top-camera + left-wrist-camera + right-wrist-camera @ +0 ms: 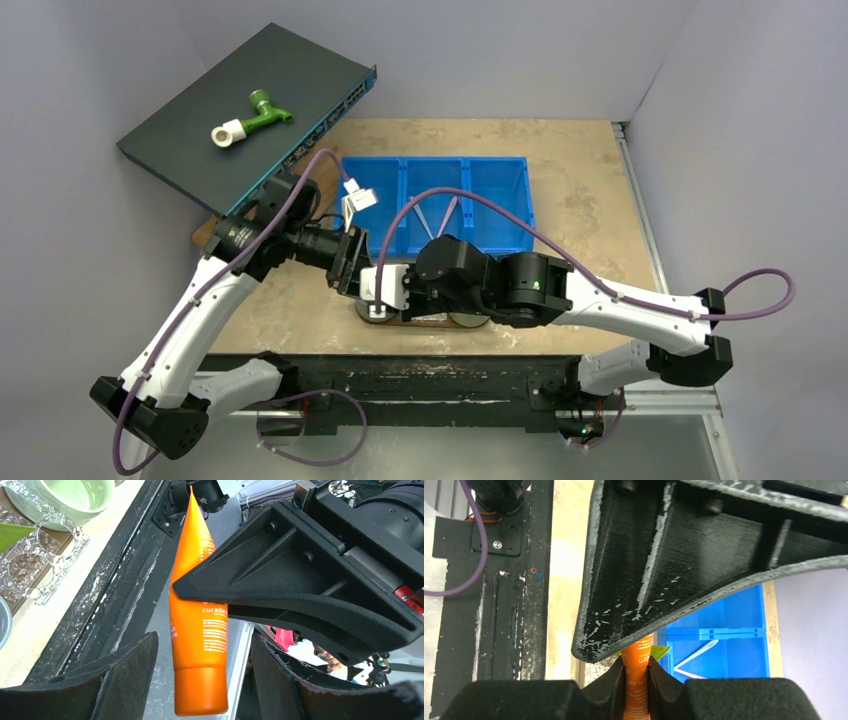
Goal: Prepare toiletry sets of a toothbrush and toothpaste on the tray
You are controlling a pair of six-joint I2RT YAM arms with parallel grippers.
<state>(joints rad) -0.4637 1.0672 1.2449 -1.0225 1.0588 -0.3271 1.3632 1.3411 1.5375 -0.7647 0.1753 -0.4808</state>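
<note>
Toiletry-set pieces lie apart on a tan wooden table [600, 200]. At the table's far side, a blue plastic three-compartment bin [490, 160] holds two slim pale toothbrushes [428, 218] in its middle compartment. They are crossed in a V, and their colours are too faint to tell apart. The brown rectangular tray [432, 323] lies at the near edge. It is almost wholly hidden beneath both arms, with only a thin sliver showing. The right gripper [636, 667] is clenched on the crimped half of a small orange plastic toothpaste tube [196, 580], holding it aloft by the table's near edge, off the tray. The left gripper [204, 640] is spread wide, with a finger on either side of the tube's cap and neither touching it. From above, the tube itself is hidden. A pale-green bowl [75, 495] is cut off by the edge of the left wrist view.
</note>
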